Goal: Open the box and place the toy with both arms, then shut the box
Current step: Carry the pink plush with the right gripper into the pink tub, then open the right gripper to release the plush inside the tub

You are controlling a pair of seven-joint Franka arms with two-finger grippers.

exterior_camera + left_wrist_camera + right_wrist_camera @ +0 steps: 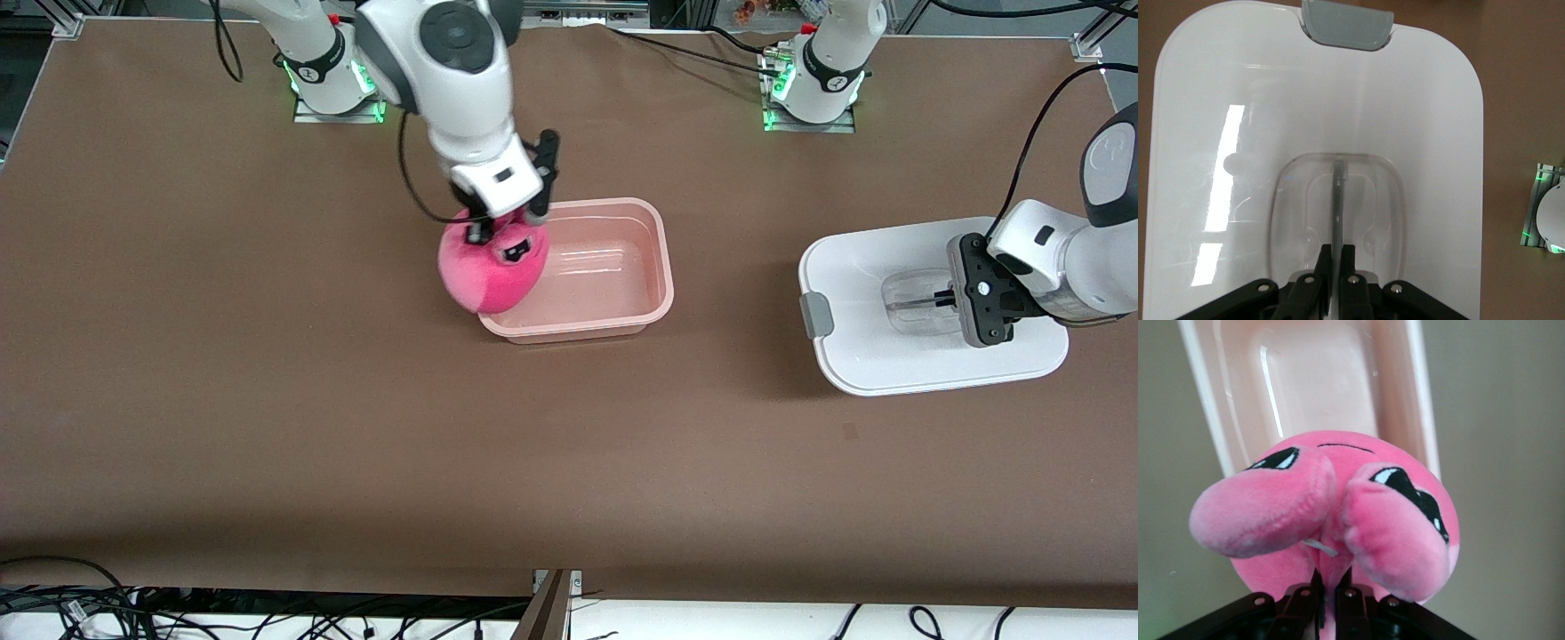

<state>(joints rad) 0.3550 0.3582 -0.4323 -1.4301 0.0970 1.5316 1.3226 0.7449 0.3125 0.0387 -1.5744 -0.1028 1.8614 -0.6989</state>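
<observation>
1. Right gripper (505, 222) hangs over the end of the pink tub (622, 267) that lies toward the right arm's end of the table, its fingers pinched together on the top of the pink plush toy (489, 271).
2. Held up in the air, the toy overlaps the tub's rim in the front view; from the right wrist view its two rounded nubs and black squinting eyes (1408, 487) face up toward the camera, with the open tub (1318, 380) below it.
3. Nothing lies inside the tub, and its lid is off.
4. Well apart from it, toward the left arm's end of the table, the white lid (889, 302) is held up above the brown table (356, 427), one grey side clip (815, 314) showing on the edge that faces the tub.
5. Left gripper (956, 302) holds the lid up at its clear recessed centre, its fingers (1348, 263) clamped on the thin upright handle (1338, 200).
6. Both arm bases stand along the table's edge farthest from the front camera.
</observation>
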